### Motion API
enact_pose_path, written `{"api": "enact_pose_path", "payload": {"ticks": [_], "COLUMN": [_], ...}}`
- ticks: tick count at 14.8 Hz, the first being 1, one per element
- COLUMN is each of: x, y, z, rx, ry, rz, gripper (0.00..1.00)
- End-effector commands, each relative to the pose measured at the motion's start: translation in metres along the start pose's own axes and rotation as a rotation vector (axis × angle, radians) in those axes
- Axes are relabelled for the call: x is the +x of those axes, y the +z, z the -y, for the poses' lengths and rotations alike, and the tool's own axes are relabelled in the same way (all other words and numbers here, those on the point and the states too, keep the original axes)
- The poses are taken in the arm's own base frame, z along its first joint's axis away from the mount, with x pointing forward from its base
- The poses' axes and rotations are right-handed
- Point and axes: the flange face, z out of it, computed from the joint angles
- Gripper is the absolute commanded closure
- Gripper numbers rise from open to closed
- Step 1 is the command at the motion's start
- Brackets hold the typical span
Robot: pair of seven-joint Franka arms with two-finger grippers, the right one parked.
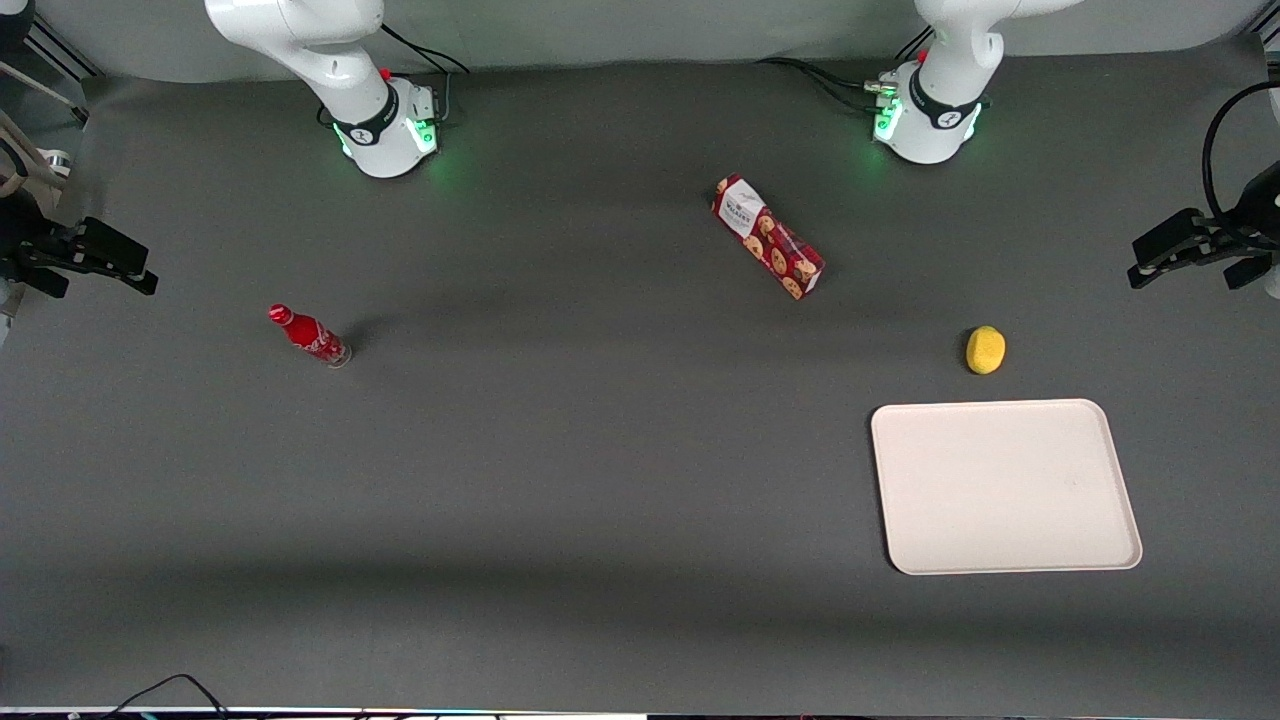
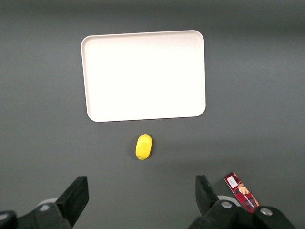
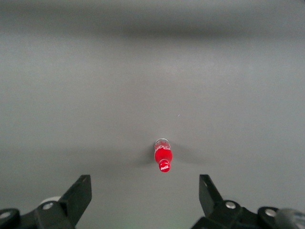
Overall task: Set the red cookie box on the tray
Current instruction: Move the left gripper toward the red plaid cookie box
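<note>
Hand (image 2: 140,198) spread, aloft; lemon nearest.

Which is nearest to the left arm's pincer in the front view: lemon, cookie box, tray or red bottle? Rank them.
The pincer hangs open at the working arm's edge of the table.
1. Lemon: between the red cookie box and the tray.
2. Tray: nearer the front camera than the lemon.
3. Red cookie box: toward mid-table.
4. Red bottle: toward the parked arm's end.
</note>
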Motion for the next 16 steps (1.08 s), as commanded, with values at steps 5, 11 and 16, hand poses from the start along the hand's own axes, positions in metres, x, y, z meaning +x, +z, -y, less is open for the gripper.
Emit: {"api": "enact_pose_path", "payload": {"ticks": [5,11,16], "x": [-0.001,-0.039,-0.097], "y": [0.007,0.071,0.150], "z": [-0.008,-0.099,-0.170], "rx": [-0.014,-0.025,0.011], "ry": [0.021,-0.240,-0.357], "rz": [0.043,0.324,0.365], "gripper": [0.00,0.00,0.00]}}
